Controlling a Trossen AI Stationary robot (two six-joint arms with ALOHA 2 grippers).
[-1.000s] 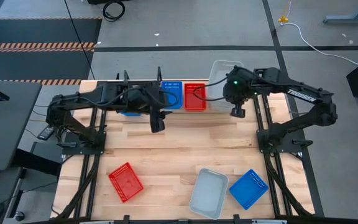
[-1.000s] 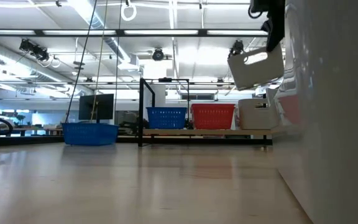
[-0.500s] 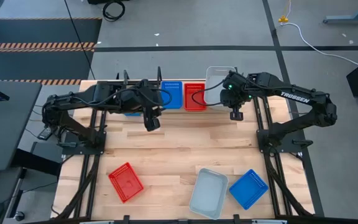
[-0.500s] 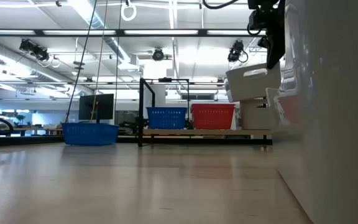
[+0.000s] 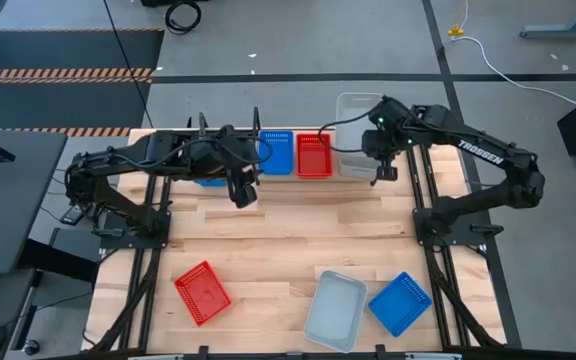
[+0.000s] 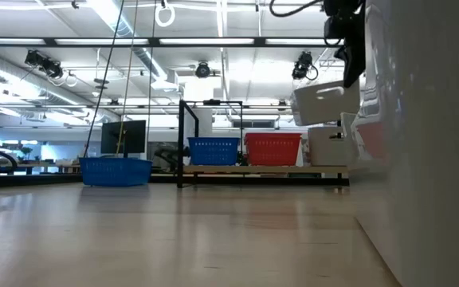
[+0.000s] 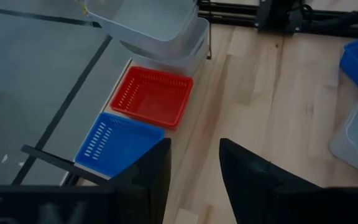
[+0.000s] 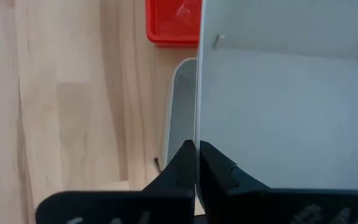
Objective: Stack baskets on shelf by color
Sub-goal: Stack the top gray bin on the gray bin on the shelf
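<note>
On the shelf (image 5: 298, 180) at the table's far edge stand a blue basket (image 5: 276, 152), a red basket (image 5: 314, 155) and a pale white basket (image 6: 329, 147), side by side. My right gripper (image 8: 196, 152) is shut on a second white basket (image 6: 329, 100), which hangs just above the white one on the shelf. My left gripper (image 7: 194, 168) hovers open over the table in front of the shelf's left part, with nothing between its fingers. Another blue basket (image 6: 116, 170) rests on the table left of the shelf. My right gripper pinches the white basket's thin wall (image 8: 197, 134) at its near side between its two fingers. The fingers slant down from the table's near side. The basket is lifted clear, roughly level, over the white basket (image 8: 179, 112) on the shelf.
Near the table's front edge lie a red basket (image 5: 202, 293), a white basket (image 5: 335, 310) and a blue basket (image 5: 399, 302). The wooden middle of the table (image 5: 298, 230) holds nothing. The arms' black frames (image 5: 438, 225) stand at both sides.
My right gripper has carried the white basket down toward the white basket on the shelf; the basket, tilted a second ago, now hangs nearly level. My left gripper has drifted a little toward the table's left edge.
</note>
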